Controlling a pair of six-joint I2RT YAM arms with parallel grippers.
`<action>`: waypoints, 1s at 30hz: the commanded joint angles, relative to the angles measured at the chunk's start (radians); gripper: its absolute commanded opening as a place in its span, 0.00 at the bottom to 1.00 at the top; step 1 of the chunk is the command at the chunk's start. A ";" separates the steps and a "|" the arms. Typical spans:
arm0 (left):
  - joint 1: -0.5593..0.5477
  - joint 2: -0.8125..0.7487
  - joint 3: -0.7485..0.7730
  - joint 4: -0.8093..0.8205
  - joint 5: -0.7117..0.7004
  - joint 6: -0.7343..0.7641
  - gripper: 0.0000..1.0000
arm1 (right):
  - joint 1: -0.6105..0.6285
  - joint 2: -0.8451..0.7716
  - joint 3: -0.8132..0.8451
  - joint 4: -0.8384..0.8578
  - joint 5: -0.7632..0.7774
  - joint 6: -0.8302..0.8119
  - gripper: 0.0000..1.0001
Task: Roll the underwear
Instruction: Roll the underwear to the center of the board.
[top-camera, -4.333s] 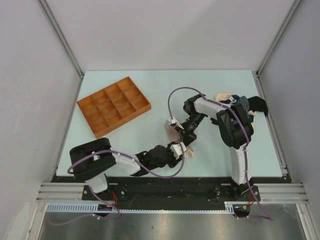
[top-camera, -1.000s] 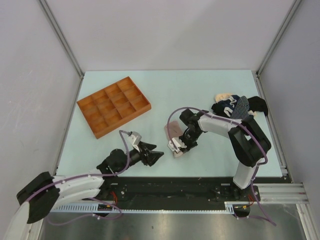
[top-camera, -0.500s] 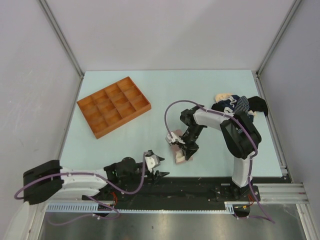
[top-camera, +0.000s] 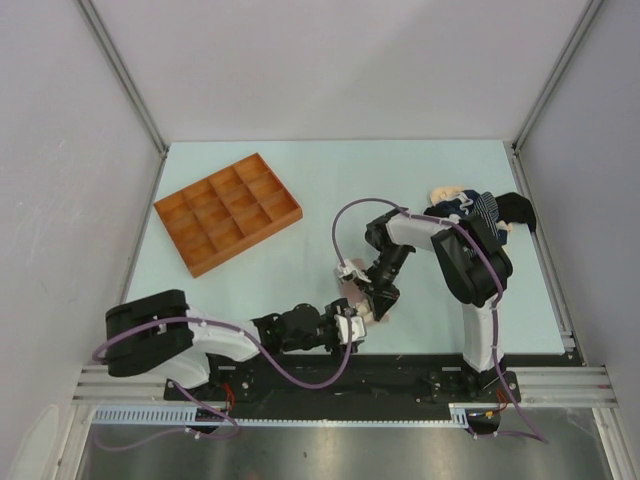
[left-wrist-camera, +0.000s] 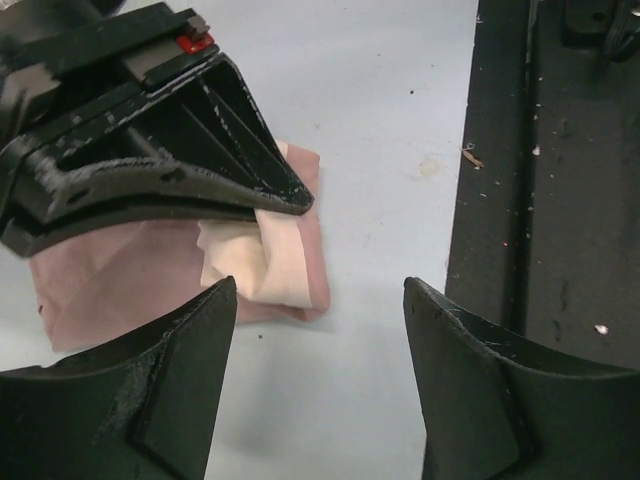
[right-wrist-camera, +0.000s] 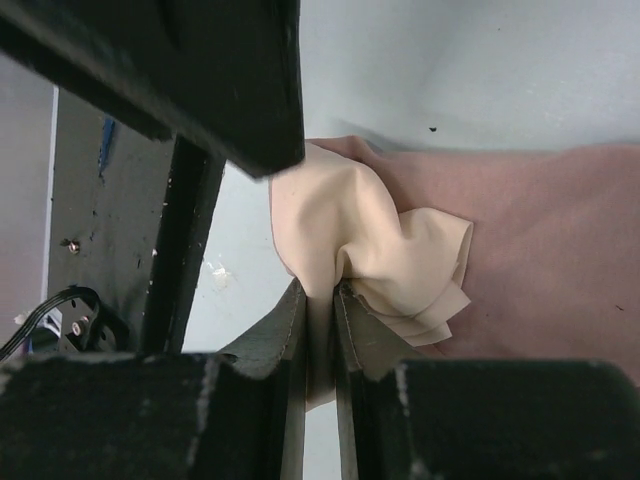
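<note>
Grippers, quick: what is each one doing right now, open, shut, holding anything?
Left gripper: open, holding nothing, facing the pink underwear.
Right gripper: shut on a fold of the pink underwear.

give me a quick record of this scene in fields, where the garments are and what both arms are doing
worked garment: pink underwear, lying on the table near its front edge
right fingers: shut on a pale fold of the pink underwear
left fingers: open, low beside the garment, holding nothing
other garments: pile of underwear at the table's far right
tray: orange tray, far left, untouched
roll: not yet formed
</note>
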 joint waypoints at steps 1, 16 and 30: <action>-0.007 0.083 0.088 0.001 -0.010 0.087 0.73 | -0.016 0.041 0.048 -0.052 -0.027 -0.017 0.06; -0.004 0.259 0.252 -0.132 -0.070 0.147 0.51 | -0.028 0.056 0.068 -0.106 -0.043 -0.060 0.06; 0.071 0.255 0.264 -0.275 -0.002 -0.027 0.06 | -0.057 0.032 0.066 -0.109 -0.076 -0.069 0.11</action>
